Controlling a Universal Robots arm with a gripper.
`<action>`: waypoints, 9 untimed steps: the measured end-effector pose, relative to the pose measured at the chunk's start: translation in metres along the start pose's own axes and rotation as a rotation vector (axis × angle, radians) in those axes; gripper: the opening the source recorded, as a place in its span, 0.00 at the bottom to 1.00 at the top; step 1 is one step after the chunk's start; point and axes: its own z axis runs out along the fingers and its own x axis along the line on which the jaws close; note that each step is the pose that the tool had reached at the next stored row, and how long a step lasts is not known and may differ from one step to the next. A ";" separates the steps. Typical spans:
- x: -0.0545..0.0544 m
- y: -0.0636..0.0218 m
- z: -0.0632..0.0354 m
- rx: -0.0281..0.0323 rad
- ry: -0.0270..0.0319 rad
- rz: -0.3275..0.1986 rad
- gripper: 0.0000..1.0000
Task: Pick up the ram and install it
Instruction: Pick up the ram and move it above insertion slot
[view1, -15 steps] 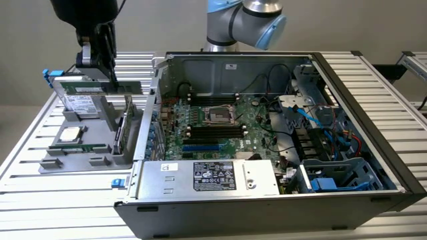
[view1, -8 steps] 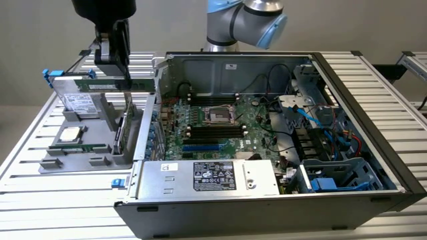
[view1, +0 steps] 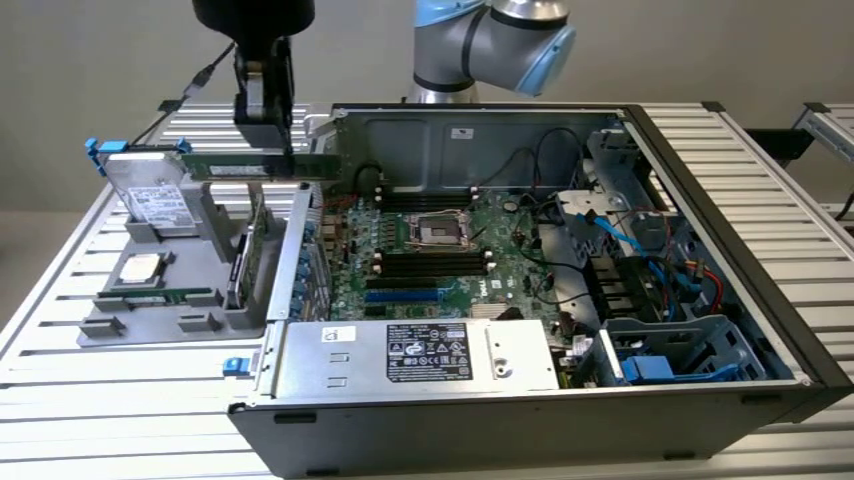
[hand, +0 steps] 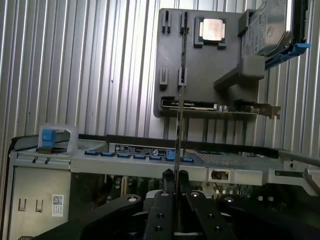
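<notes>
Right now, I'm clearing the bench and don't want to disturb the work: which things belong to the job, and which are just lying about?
In the job:
- memory stick, held in the air by the gripper
- open computer case
- its main board

Lying about:
- processor chip
- hard drive
- expansion card
- the grey tray holding all three

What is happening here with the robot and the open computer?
The robot arm's gripper is shut on the ram, a narrow green stick, and holds it in the air above the grey parts holder, beside the open computer case. The ram is not yet in the motherboard. A silver processor chip lies on the holder.
</notes>
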 end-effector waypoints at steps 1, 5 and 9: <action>0.000 -0.0037 -0.0004 -0.0005 0.0000 0.000 0.13; -0.001 -0.0189 -0.0018 -0.0018 -0.0001 0.000 0.13; -0.003 -0.0356 -0.0032 -0.0027 -0.0002 0.000 0.13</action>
